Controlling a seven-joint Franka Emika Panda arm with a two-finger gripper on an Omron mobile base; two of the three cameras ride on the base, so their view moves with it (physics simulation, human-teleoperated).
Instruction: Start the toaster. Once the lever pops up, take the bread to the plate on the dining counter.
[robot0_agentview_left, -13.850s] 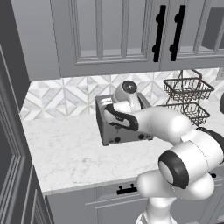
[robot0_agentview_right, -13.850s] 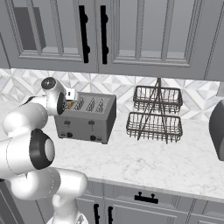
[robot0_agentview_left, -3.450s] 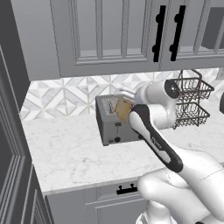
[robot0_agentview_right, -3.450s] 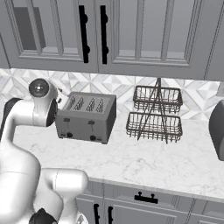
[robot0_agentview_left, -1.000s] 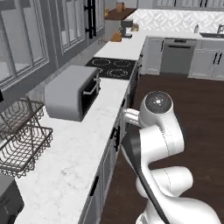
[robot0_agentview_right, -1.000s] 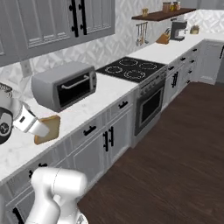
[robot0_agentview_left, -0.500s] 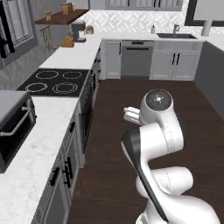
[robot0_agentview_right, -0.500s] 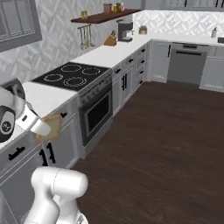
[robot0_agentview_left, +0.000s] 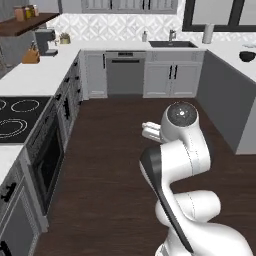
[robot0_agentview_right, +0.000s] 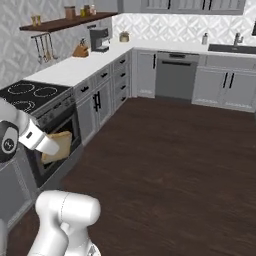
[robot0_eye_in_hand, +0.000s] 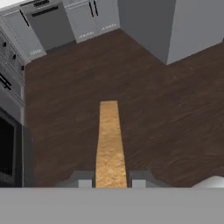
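Left base view: the arm (robot0_agentview_left: 177, 150) rides over dark floor; steer toward the tabletop at two o'clock. Right base view: the bread (robot0_agentview_right: 57, 145) hangs at nine o'clock. Hand view: the claw (robot0_eye_in_hand: 110, 180) is clamped on the bread's edge; keep it level.

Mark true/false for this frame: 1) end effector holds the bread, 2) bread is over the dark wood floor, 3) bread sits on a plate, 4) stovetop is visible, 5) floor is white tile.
1) The end effector holds the bread edge-on between its fingers. True.
2) The bread is above the dark wood floor. True.
3) The bread sits on a plate. False: it is carried in the air, clamped by the end effector.
4) A black stovetop is visible on the counter. True.
5) The floor is white tile. False: it is dark brown wood.
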